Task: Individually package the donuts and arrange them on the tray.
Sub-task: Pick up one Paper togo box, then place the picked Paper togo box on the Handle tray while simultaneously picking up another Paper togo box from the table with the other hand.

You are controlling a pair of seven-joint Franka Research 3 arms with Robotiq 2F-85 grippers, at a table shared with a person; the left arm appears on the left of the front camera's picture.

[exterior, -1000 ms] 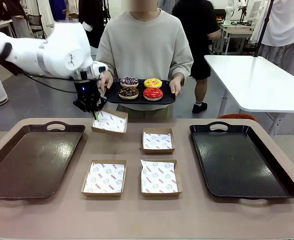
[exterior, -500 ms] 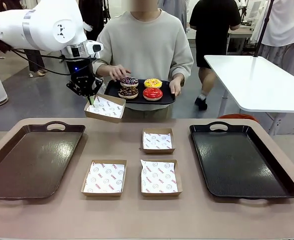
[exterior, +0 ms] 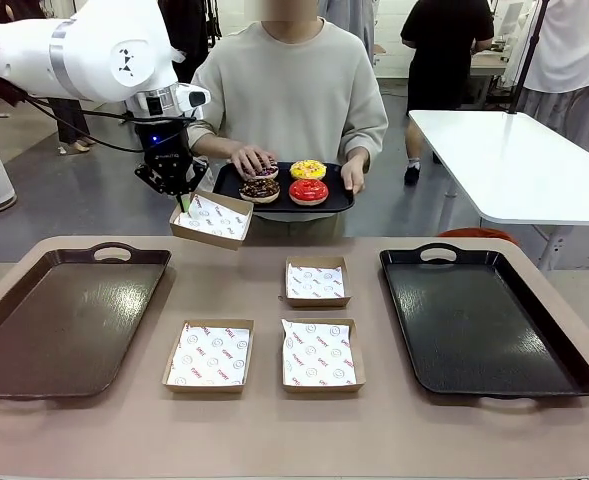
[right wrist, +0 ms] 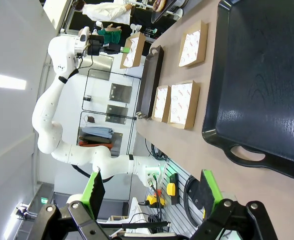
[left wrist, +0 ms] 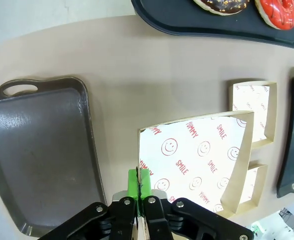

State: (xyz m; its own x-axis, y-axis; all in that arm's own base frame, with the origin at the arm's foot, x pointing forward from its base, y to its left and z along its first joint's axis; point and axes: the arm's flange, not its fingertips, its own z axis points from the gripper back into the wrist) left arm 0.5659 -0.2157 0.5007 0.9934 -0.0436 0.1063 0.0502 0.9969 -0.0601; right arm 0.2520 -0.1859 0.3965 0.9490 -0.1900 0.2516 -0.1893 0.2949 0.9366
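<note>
My left gripper is shut on the near-left edge of a paper-lined cardboard box and holds it in the air beside a small black tray that a person carries. On that tray lie the donuts: yellow, red, dark chocolate and a sprinkled one under the person's hand. In the left wrist view the green pads pinch the box's wall. My right gripper is open near the table's edge, by the black tray.
A brown tray lies at the table's left and a black tray at its right. Three lined boxes sit between them. A white table stands behind on the right.
My left gripper has lifted the box off the table up to the person's tray. The person's hand has moved from the tray's edge onto the sprinkled donut.
</note>
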